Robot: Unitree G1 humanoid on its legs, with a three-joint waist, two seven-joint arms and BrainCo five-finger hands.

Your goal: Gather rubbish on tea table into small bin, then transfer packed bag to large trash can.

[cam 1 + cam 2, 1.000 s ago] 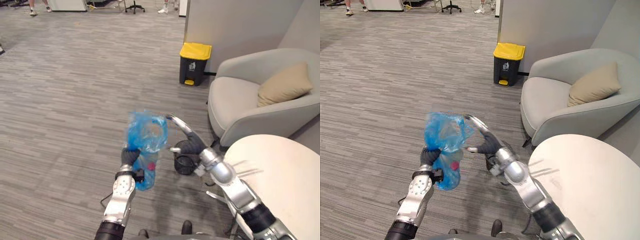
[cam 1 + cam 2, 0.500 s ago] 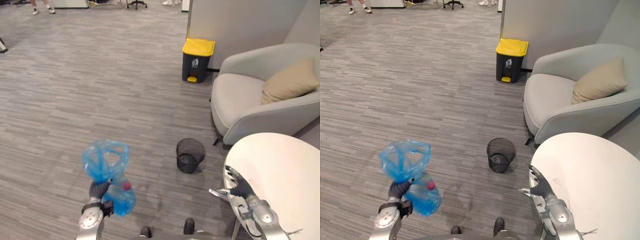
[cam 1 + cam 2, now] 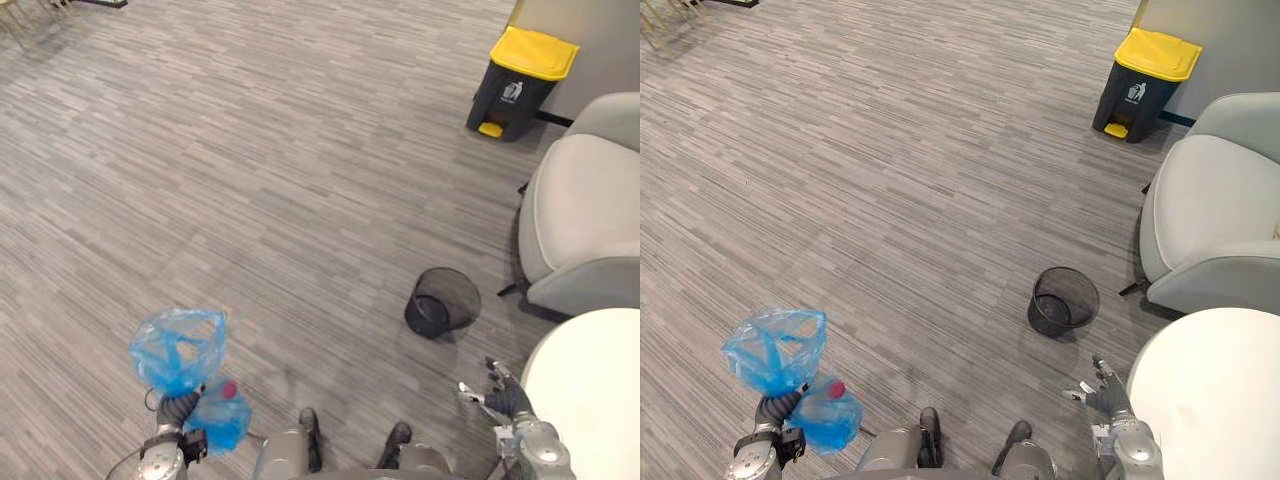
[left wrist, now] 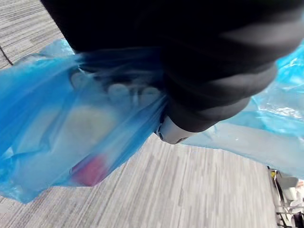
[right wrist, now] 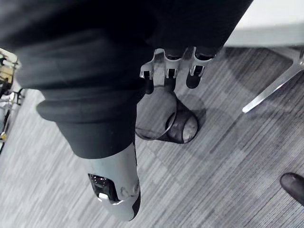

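One shift: the camera has swung, setting bin (image 3: 442, 300) and trash can (image 3: 522, 70) further right. Left robot hand (image 3: 178, 409) stays clamped round the neck of the bag (image 3: 178, 350), which bulges above and below it; right robot hand (image 3: 504, 399), fingers apart, hangs beside the desk (image 3: 600, 390).

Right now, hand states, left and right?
Left hand: shut on the blue bag.
Right hand: open, holding nothing.

Grey plank floor (image 3: 250, 180), pale grey armchair (image 3: 585, 220) at right, plain wall (image 3: 1230, 25) behind
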